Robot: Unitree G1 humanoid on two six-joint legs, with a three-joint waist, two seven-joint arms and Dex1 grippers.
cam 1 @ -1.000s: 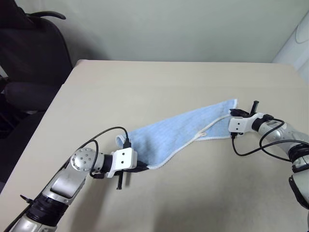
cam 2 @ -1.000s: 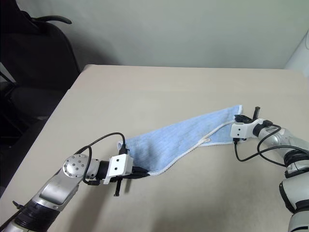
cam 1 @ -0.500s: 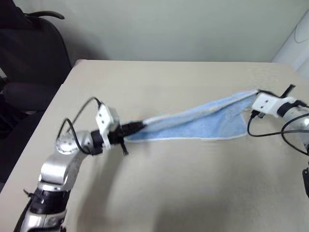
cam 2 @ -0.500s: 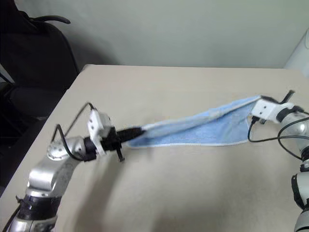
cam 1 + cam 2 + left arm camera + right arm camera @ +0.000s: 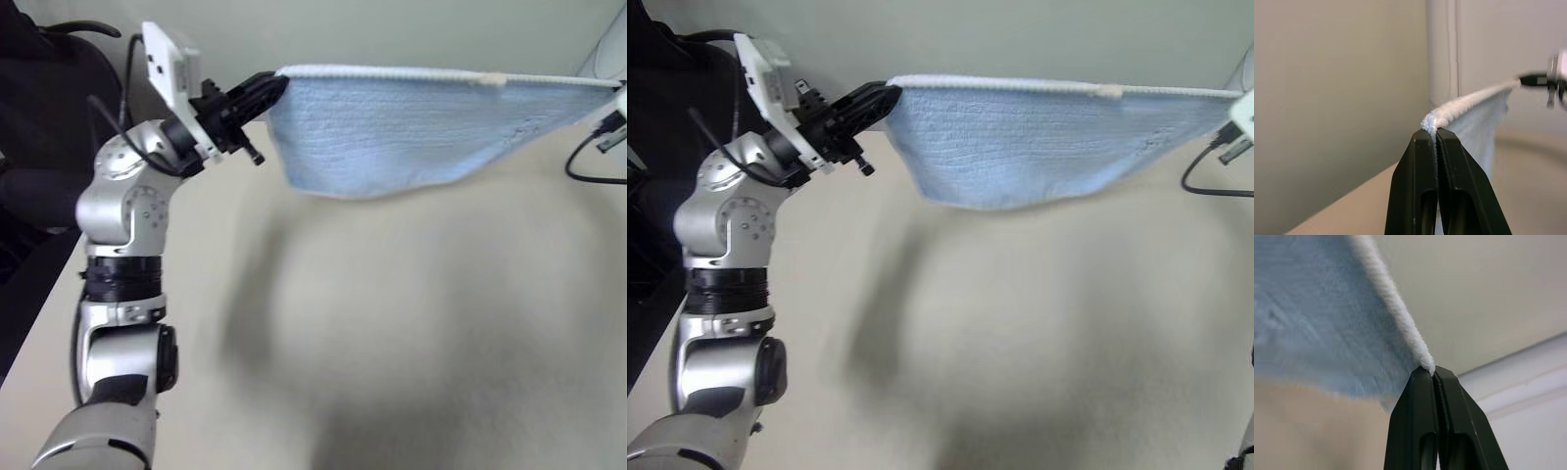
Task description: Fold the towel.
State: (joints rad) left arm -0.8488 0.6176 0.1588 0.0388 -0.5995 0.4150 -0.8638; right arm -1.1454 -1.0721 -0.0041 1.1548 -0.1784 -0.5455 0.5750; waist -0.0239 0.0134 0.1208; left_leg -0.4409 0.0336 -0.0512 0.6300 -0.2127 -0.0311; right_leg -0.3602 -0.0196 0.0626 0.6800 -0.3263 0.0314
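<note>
The light-blue towel [image 5: 421, 127] hangs in the air above the table, stretched out flat between my two grippers. Its white hem [image 5: 392, 72] runs taut along the top, with a small tag [image 5: 490, 80] on it, and the lower edge sags in a curve. My left gripper [image 5: 272, 84] is shut on the towel's left top corner; the left wrist view shows its fingers [image 5: 1415, 176] pinching the hem. At the far right, my right gripper [image 5: 1431, 372] is shut on the other top corner.
The beige table [image 5: 441, 343] spreads below the towel and carries its soft shadow. A black chair [image 5: 39, 117] stands off the table's left side. A pale wall is behind, with a white rounded object [image 5: 612, 44] at the back right.
Both arms have risen and drawn apart, lifting the towel off the table. It went from lying slack on the table to hanging taut between the grippers.
</note>
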